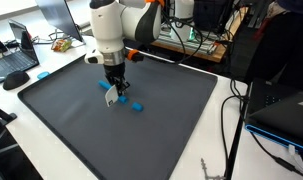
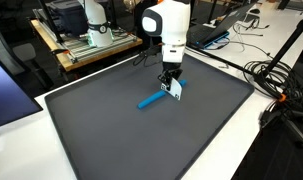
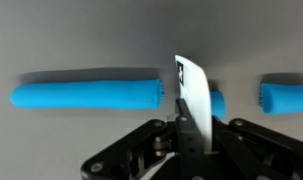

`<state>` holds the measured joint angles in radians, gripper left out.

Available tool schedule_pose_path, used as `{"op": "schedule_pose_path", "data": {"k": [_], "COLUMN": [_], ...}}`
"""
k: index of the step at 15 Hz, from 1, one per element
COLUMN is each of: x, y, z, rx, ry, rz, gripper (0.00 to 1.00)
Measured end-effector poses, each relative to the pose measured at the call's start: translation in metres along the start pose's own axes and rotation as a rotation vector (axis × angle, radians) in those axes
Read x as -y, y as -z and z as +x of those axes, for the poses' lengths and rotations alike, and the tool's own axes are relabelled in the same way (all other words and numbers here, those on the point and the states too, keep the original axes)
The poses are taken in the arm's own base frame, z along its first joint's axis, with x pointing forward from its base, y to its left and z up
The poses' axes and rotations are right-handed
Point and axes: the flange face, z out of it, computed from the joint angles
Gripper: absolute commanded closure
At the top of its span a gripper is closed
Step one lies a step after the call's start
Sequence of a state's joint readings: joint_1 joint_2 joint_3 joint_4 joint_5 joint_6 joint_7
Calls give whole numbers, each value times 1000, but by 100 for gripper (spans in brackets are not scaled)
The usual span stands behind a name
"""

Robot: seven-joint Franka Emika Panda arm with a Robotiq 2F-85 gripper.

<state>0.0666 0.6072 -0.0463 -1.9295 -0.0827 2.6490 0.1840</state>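
Pincer (image 3: 181, 128) clenched on a white card (image 3: 194, 92), jaws pinching its near edge in the wrist view. Card stands on edge, leaning slightly, small dark mark at its top corner. It sits across a blue rod (image 2: 151, 101) lying flat on the dark grey mat (image 3: 91, 35). Wrist view shows the rod in 3 bits, all in 1 line. Long piece (image 3: 86, 95) is on 1 side, its end just beside the card face. Short piece (image 3: 219, 104) is on the other side, right against the card; contact or hairline gap, cannot tell. End piece (image 3: 286, 98) lies further along, with a clear gap to the short piece. In an exterior view the arm (image 1: 111, 35) hangs straight down over the mat, pincer (image 1: 113, 84) vertical, card (image 1: 112, 96) pointing down, blue bits either side of it. In an exterior view the rod reads as 1 diagonal blue line with the card (image 2: 174, 90) near its upper end; splits not resolvable there. Whether the card's bottom edge touches the mat: cannot tell. Mat sits on a white table (image 2: 236, 140); laptop (image 1: 16, 62) and cables (image 1: 233, 110) are off the mat, well apart from the pincer.
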Motion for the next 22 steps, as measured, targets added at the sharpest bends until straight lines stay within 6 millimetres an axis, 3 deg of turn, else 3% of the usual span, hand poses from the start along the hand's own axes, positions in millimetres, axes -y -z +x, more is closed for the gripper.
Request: {"op": "schedule_pose_path", "data": {"k": [4, 7, 16, 22], "x": [19, 22, -29, -51], "y": [2, 3, 43, 36], "z": [2, 2, 11, 3], "rx": [-31, -27, -8, 30], "ry": [22, 24, -43, -51], "rz": [24, 19, -25, -48], "gripper": [99, 99, 99, 99]}}
